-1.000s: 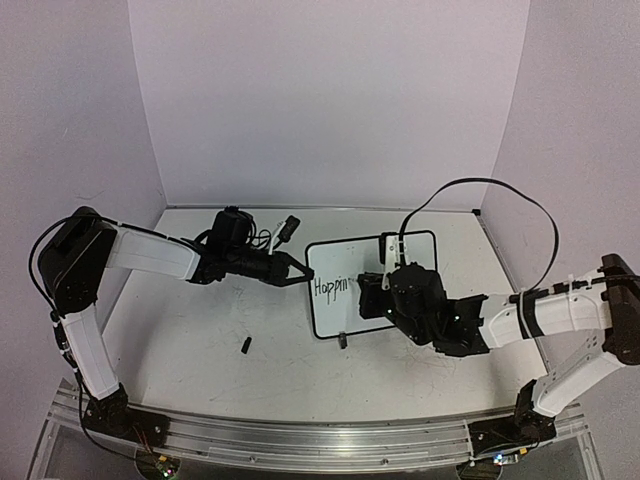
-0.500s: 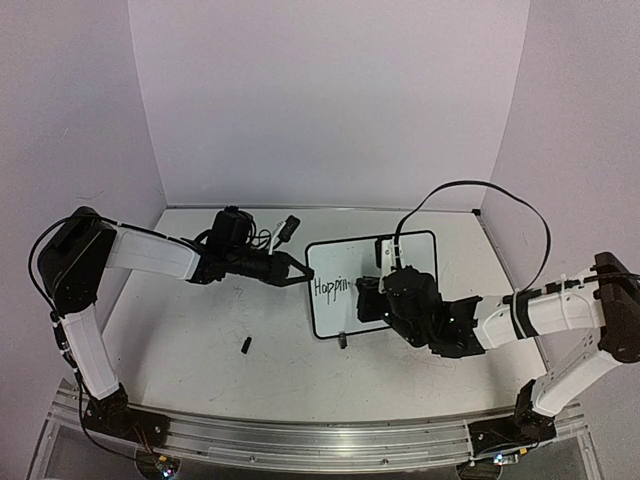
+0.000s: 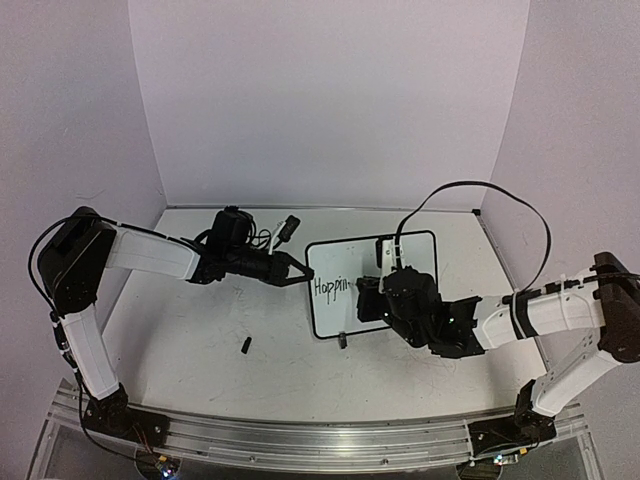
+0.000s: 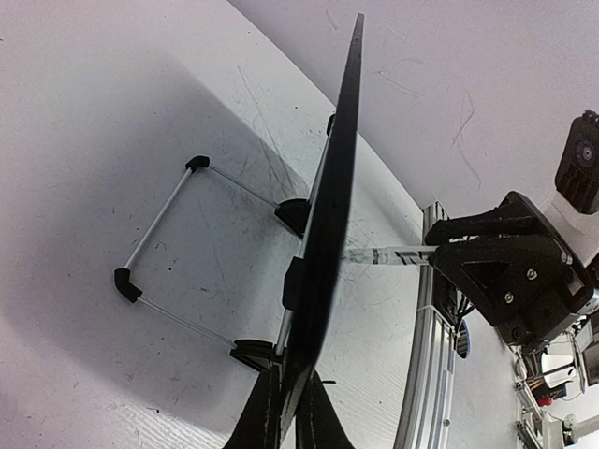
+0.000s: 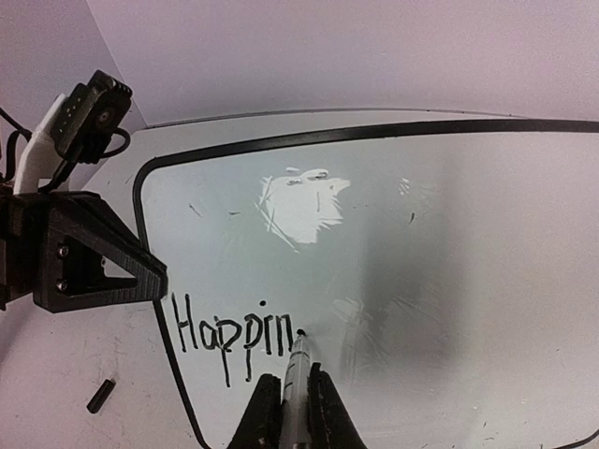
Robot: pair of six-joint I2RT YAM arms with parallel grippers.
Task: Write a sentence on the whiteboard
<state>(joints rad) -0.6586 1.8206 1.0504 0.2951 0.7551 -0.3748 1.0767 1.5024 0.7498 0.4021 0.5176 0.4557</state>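
The whiteboard [image 3: 340, 262] stands tilted on the table, white with a thin black frame; it fills the right wrist view [image 5: 393, 243] and shows edge-on in the left wrist view [image 4: 337, 187]. The sentence [image 5: 234, 329] reads "Happin" in black letters near the board's left edge, also seen from above [image 3: 332, 287]. My left gripper [image 3: 298, 277] is shut on the board's left edge [image 4: 288, 412]. My right gripper [image 5: 293, 404] is shut on a marker [image 5: 298, 374] whose tip touches the board just right of the last letter. From above, the right gripper [image 3: 372, 298] is in front of the board.
A small black marker cap [image 3: 245, 345] lies on the table in front of the left arm, also in the right wrist view [image 5: 100, 395]. The board's wire stand with black feet [image 4: 126, 281] rests behind it. The aluminium rail [image 3: 300, 435] runs along the near edge.
The right gripper with the marker has shifted slightly left and down along the board; the writing has grown by a stroke. The left arm has not moved.
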